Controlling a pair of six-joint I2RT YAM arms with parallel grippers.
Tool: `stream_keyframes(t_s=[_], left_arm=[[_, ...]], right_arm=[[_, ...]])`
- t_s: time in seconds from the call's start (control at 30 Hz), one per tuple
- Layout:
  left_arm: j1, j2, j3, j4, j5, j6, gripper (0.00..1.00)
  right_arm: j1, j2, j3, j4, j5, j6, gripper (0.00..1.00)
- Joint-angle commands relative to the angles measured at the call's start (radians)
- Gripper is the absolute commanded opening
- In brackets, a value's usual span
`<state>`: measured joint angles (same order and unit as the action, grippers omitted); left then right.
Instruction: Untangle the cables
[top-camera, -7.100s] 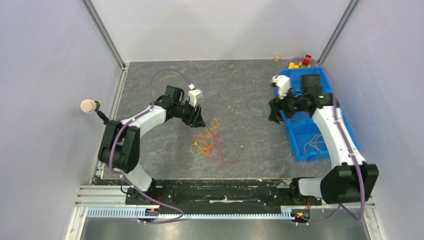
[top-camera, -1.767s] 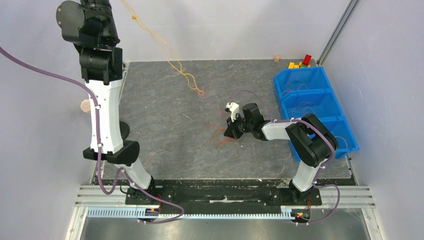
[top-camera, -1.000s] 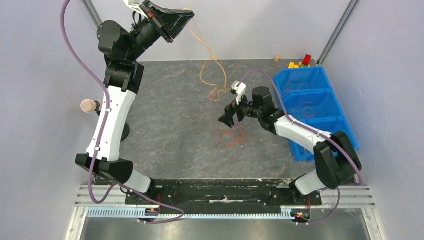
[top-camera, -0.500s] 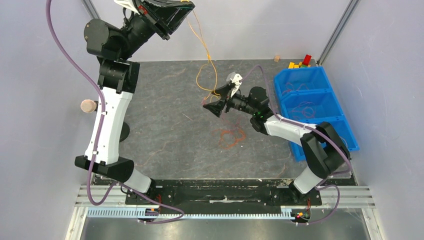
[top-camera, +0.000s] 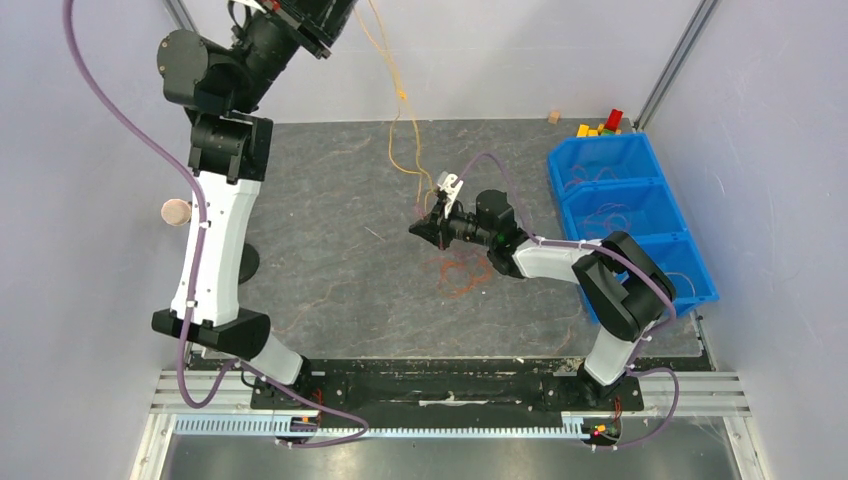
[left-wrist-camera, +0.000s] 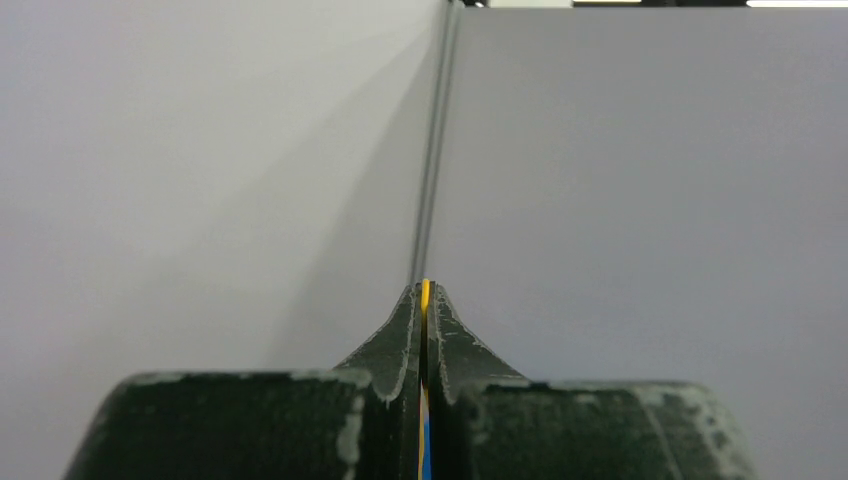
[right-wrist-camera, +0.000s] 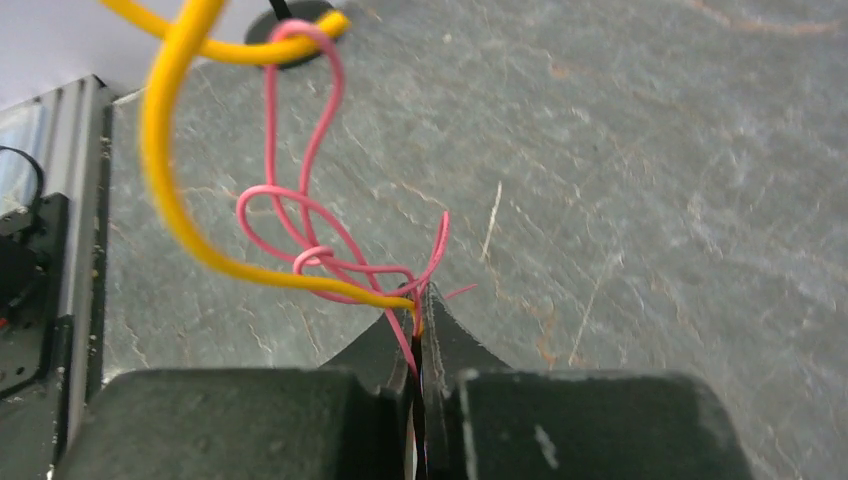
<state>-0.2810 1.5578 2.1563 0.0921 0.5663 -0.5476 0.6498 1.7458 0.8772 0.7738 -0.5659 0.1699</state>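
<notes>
The cables are thin strands. My left gripper is raised high at the top edge of the top view and is shut on a yellow cable. That yellow cable hangs down to my right gripper, which hovers above mid-table. In the right wrist view my right gripper is shut on the yellow cable and on a pink cable knotted around it. A red cable lies in loose loops on the table below the right gripper.
Blue bins holding more thin cables stand at the right edge. Coloured blocks sit behind them. A pink knob sticks out at the left wall. Walls close in the grey table on three sides.
My right gripper went from open to shut on the hanging yellow and pink cables and shifted slightly left. My left gripper rose towards the top edge, now holding the yellow cable.
</notes>
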Motion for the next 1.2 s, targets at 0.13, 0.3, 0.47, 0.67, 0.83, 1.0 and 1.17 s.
stream_keyframes(t_s=[0.13,0.3,0.47,0.67,0.83,1.0,1.17], left_arm=[[0.039,0.034,0.218,-0.073,-0.457,0.355,0.02],[0.057,0.083,0.338,-0.036,-0.615,0.492,0.02],[0.059,0.078,0.319,-0.022,-0.573,0.453,0.02],[0.059,0.007,0.133,0.014,-0.347,0.295,0.02],[0.059,-0.027,0.013,0.028,-0.209,0.184,0.02],[0.058,-0.051,-0.102,-0.009,-0.128,0.177,0.02],[0.054,-0.031,-0.188,-0.017,0.058,0.160,0.02]], right_arm=[[-0.046,-0.045,-0.115,-0.249,0.026,-0.054,0.00],[-0.082,-0.045,-0.172,-0.351,0.018,-0.055,0.00],[-0.091,-0.017,-0.147,-0.436,0.003,-0.084,0.00],[-0.106,-0.023,-0.105,-0.495,-0.012,-0.125,0.41],[-0.118,-0.118,-0.048,-0.541,-0.032,-0.147,0.65],[-0.144,-0.224,0.206,-0.721,-0.069,-0.134,0.83],[-0.149,-0.312,0.399,-0.772,-0.091,-0.089,0.98]])
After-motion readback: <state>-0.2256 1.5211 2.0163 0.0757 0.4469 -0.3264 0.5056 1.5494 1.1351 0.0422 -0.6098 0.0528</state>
